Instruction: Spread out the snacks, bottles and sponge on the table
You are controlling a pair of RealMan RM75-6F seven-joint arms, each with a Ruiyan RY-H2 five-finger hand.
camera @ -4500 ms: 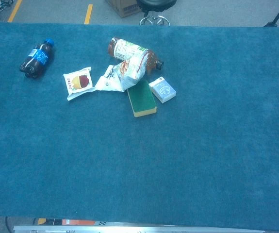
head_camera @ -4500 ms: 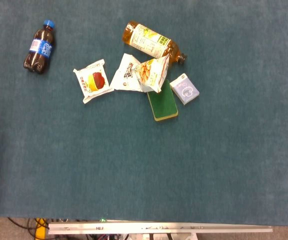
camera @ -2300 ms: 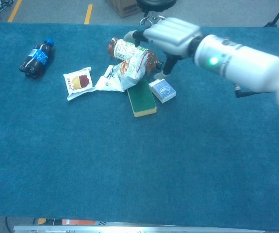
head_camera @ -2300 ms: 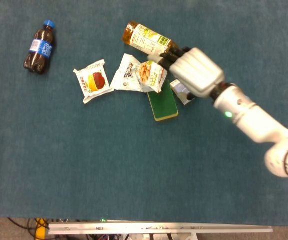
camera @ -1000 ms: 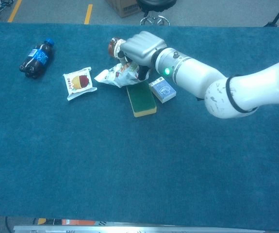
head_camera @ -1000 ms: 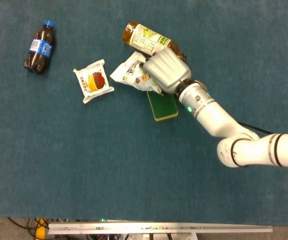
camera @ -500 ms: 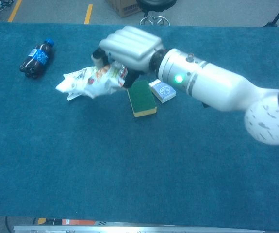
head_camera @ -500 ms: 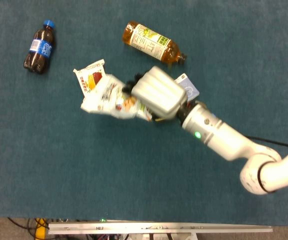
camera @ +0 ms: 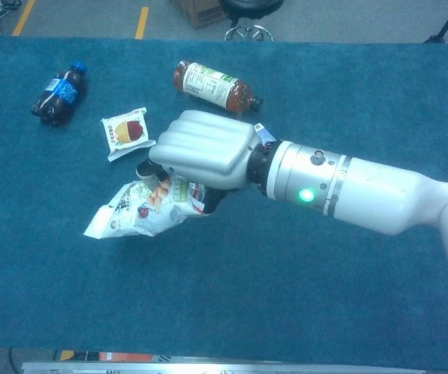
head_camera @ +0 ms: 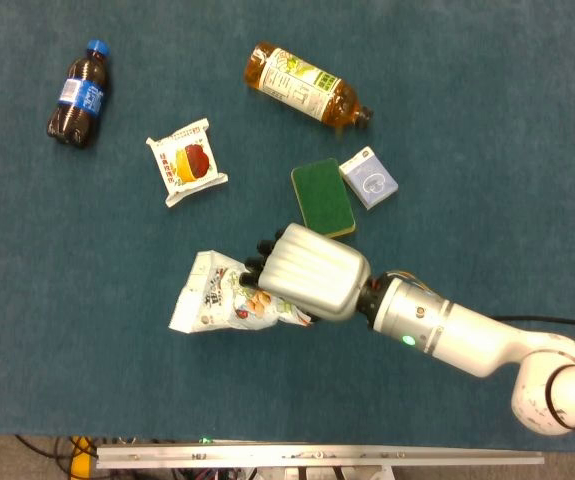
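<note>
Teal carpeted surface [head_camera: 527,150]; crumpled white snack bag [head_camera: 219,297] gripped in right hand [head_camera: 310,273] fingers, below green sponge [head_camera: 323,197]

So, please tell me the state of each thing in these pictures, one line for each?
right hand: holds the snack bags.
snack bags: crumpled, gripped by the right hand.
cola bottle: lying on its side, blue cap on.
tea bottle: lying on its side.
small snack packet: lying flat, sealed.
sponge: lying flat, green side up.
small box: lying flat beside the sponge.
</note>
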